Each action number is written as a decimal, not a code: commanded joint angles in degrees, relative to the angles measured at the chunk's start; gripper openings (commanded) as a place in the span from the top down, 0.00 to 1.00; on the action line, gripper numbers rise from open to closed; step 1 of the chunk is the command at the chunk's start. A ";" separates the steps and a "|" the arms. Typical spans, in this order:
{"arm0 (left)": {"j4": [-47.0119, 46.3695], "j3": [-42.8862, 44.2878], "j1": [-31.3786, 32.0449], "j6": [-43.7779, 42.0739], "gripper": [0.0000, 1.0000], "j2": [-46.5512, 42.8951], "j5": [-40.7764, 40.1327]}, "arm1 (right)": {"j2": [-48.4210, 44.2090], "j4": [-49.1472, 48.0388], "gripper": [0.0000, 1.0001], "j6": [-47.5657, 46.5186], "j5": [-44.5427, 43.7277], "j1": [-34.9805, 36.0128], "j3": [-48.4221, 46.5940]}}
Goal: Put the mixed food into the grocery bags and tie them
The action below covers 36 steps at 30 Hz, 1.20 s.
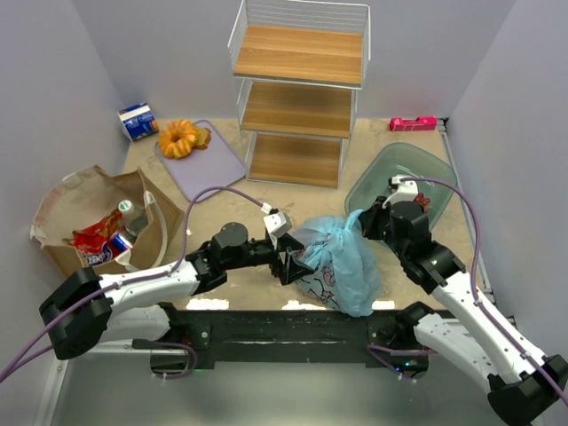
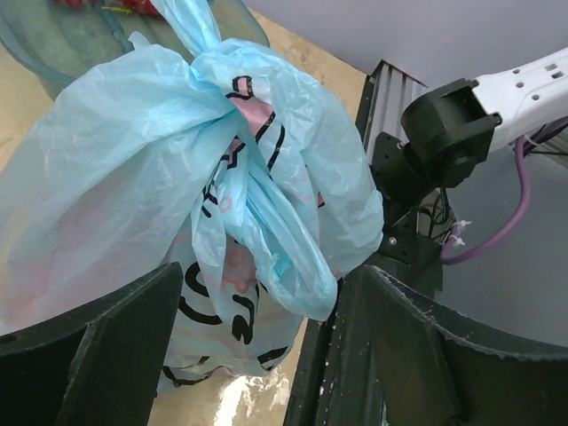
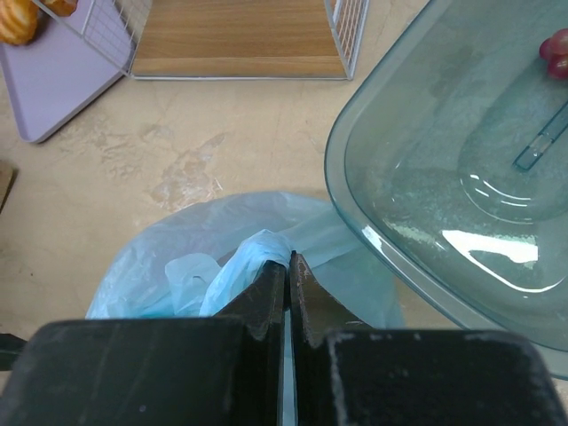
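A: Item: light-blue plastic bag (image 1: pixel 342 257), middle of worktop (image 1: pixel 266 191), top gathered. Handling?
B: Soft, slippery, likely light; grip the twisted neck, where right fingers (image 3: pixel 266 306) sit clamped; left fingers (image 2: pixel 98 355) apart, flanking.

blue bag (image 2: pixel 115 160) contents hidden, green bowl (image 3: pixel 417 115) — cropped

Left arm (image 1: pixel 151 284): stretched low towards the light-blue bag (image 1: pixel 346 266), coming in from its left.
Left gripper (image 1: pixel 291 257): jaws wide apart, one finger on each side of the bag.
Right arm (image 1: pixel 461 293): bent, reaching in from the bag's right.
Right gripper (image 1: pixel 366 222): fingers pinched together on the bag's twisted top.
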<state>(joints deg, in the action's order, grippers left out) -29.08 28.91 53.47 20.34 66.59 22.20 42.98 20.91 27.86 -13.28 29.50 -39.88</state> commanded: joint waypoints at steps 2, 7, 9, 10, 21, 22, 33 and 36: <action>0.78 3.70 1.63 -3.64 0.12 1.35 -4.00 | -0.71 -2.89 1.00 0.53 1.67 -0.14 0.50; 1.13 5.19 2.07 -3.20 0.25 3.11 -5.67 | -0.62 -3.33 1.00 0.71 1.85 -0.14 0.85; 1.13 5.72 2.25 -2.68 0.46 4.25 -6.11 | -0.44 -3.24 1.00 0.71 1.59 -0.23 1.03; 0.78 5.72 2.42 -2.58 0.56 4.60 -6.20 | -0.44 -3.24 1.00 0.53 1.41 -0.14 1.03; 11.06 8.88 0.50 -5.48 1.00 -8.90 -23.05 | -0.62 0.54 1.00 -5.17 -5.08 -0.23 -7.66; 12.89 9.41 -0.29 -5.75 1.00 -10.24 -24.38 | -0.62 0.45 1.00 -5.62 -5.87 -0.23 -8.45; 15.98 -3.39 -11.46 1.19 1.00 -18.85 -28.24 | 7.47 -7.10 1.00 -0.19 -8.87 -2.95 1.37; 19.39 -8.49 -12.16 6.36 1.00 -22.37 -34.29 | 6.59 -8.25 1.00 2.54 -8.43 -5.32 6.47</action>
<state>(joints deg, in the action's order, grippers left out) -14.11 26.46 43.62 20.82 49.19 0.36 51.07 14.26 27.16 -12.71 29.19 -38.72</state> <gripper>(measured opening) 0.016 0.014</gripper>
